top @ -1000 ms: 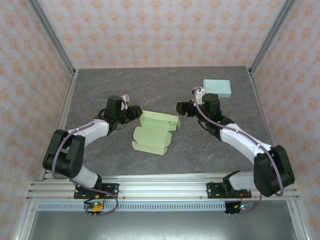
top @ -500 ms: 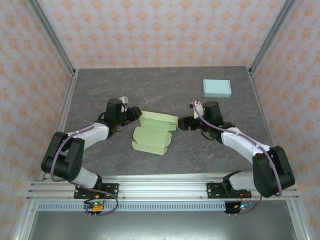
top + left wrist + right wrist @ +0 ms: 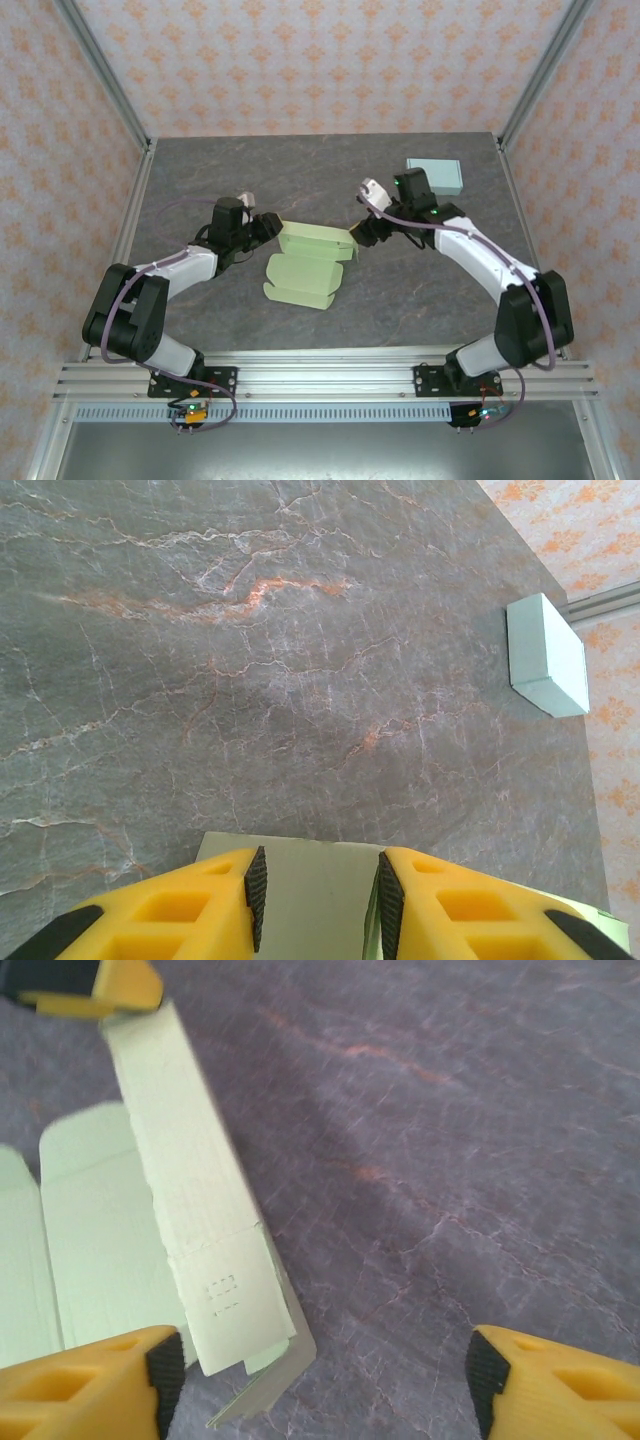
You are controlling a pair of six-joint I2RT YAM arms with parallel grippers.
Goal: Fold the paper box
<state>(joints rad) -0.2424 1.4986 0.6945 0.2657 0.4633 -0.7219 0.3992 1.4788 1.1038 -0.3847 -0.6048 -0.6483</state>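
Grey veined desk [image 3: 300,170], boxed in by orange-patterned walls [image 3: 300,60]. Metal rail [image 3: 320,372] along the near edge, both arms bolted there.

Bare desk runs from the rail up to the paper box [image 3: 303,284], which sits mid-desk, slightly left of centre.

Box: pale green card, half made. Near part lies flat and open, with tabs at its ends. The far long wall [image 3: 190,1210] stands up, leaning. Its card is ribbed, with small punched marks close to the right end, and the corner there is lifted off the desk.

Left jaws at the wall's left end, part-way apart, black pads [image 3: 257,895] either side of green card. Pinching or only straddling: cannot tell.

Right jaws at the right end, spread wide. One finger [image 3: 165,1370] sits just beside the wall's corner, the other well off over bare desk.

Beyond the box, broad open desk to the back wall. Far right: small pale blue box [image 3: 434,177], closed, near the corner post, well apart from the green one.
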